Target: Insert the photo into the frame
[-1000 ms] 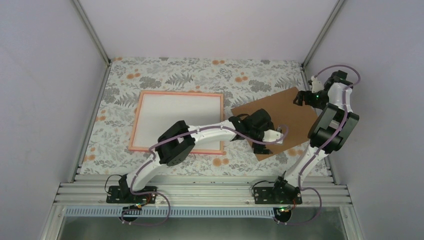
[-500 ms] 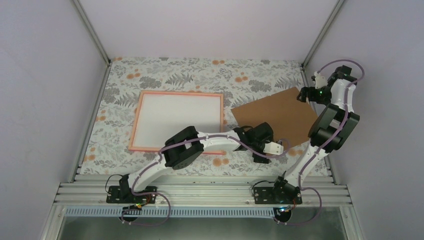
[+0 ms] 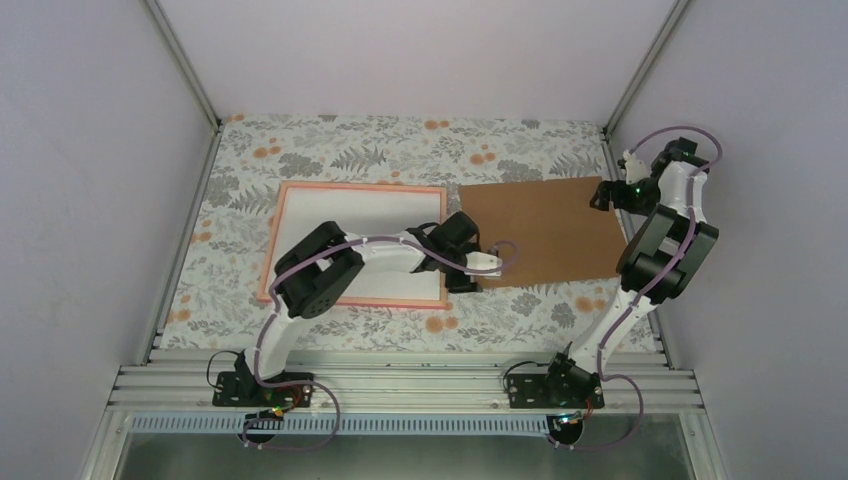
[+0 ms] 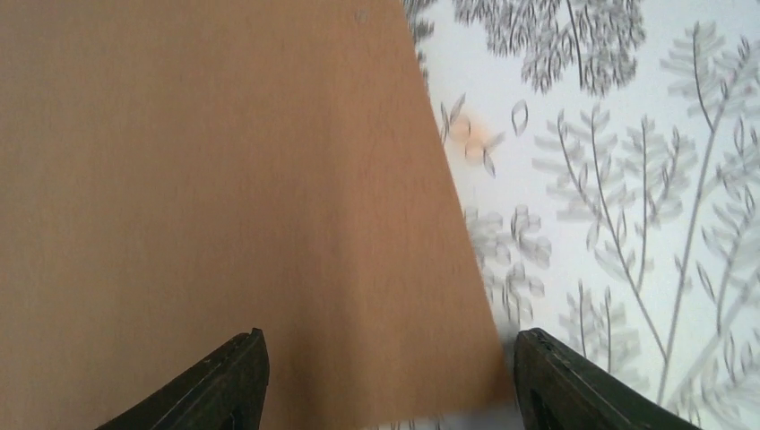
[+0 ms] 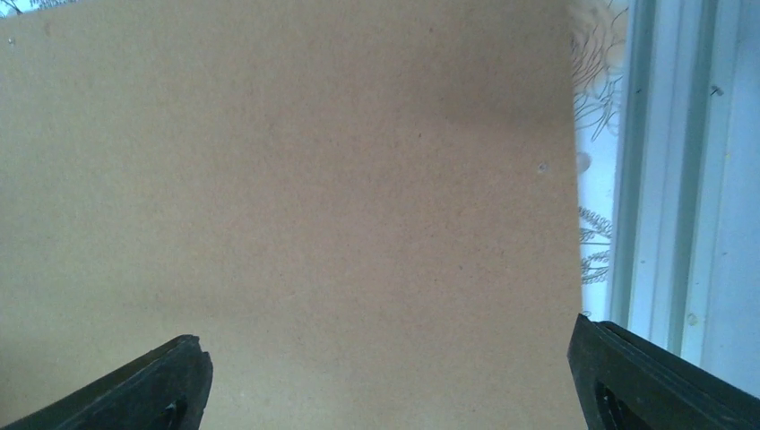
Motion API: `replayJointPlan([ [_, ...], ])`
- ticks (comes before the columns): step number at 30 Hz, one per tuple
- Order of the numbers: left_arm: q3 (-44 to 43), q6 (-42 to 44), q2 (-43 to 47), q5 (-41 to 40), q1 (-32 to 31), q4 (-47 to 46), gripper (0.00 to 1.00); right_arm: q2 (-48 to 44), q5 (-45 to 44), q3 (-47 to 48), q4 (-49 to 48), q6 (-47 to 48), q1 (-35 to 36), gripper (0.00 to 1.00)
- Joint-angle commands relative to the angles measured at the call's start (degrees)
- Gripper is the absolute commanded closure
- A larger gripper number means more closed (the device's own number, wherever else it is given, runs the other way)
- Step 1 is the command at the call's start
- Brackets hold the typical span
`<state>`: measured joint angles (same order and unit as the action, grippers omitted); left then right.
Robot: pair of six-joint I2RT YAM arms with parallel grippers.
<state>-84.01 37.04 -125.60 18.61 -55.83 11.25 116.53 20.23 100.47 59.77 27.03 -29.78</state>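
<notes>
Guessing the photo [image 3: 350,215] is that white sheet filling the frame [image 3: 270,240] — face-down probably, since no cat print shows anywhere, so I can't confirm it. Paper like that should be light, floppy and easy to crease, so it's better lifted by an edge than pinched mid-sheet. The frame lies salmon side up on the floral surface [image 3: 400,140], brown board [image 3: 545,230] just beside it on the right. Left end effector [image 4: 385,394] sits low and partly closed at the board's near-left corner — right end effector [image 5: 385,385] gapes wide over its far right edge. Left arm hides the middle of the frame's right edge.
</notes>
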Motion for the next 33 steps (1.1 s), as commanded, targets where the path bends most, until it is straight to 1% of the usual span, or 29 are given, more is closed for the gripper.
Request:
replayJointPlan([
  [1,7.64,3.97,-1.97,-1.53,2.56,10.26,0.32,0.06,-0.86,-1.72,-0.92,0.38,-0.78,0.02],
  [4,8.38,0.60,-0.60,0.35,4.56,10.24,0.32,1.49,-2.70,-1.54,-1.59,-1.33,-1.01,0.02],
  [8,8.12,-6.01,1.27,2.61,7.04,9.05,0.30,4.58,-4.98,1.26,-1.10,-3.14,-1.78,0.02],
  [11,6.48,-15.16,3.03,3.32,8.08,7.27,0.26,7.04,-6.44,4.38,-1.45,-4.16,-2.33,0.02],
  [13,4.75,-23.06,3.48,3.68,8.83,6.42,0.20,9.11,-6.75,6.77,-1.22,-4.66,-2.45,0.02],
  [15,3.70,-30.53,3.89,5.87,9.67,5.39,0.18,10.94,-5.93,8.93,-0.82,-5.35,-2.48,0.02],
  [16,3.53,-34.00,4.04,7.24,10.19,4.42,0.17,11.65,-5.62,9.68,-0.73,-5.78,-2.43,0.02],
  [18,2.56,-41.24,4.02,7.52,10.39,3.51,0.16,12.89,-5.01,10.46,-0.66,-6.53,-2.39,0.03],
  [21,-0.34,-48.53,2.57,4.55,10.35,5.22,0.16,13.63,-3.53,9.22,-0.91,-7.33,-2.39,0.04],
  [24,-6.36,-53.85,-0.82,2.30,10.96,9.42,0.16,13.67,-2.71,6.65,-1.69,-7.84,-2.07,0.06],
  [27,-10.29,-58.13,-3.89,2.95,12.38,11.62,0.16,13.55,-3.49,4.96,-3.05,-8.34,-1.95,0.07],
  [33,-16.38,-61.27,-8.12,4.48,12.99,12.41,0.16,13.88,-5.43,2.76,-4.04,-9.24,-1.87,0.07],
])
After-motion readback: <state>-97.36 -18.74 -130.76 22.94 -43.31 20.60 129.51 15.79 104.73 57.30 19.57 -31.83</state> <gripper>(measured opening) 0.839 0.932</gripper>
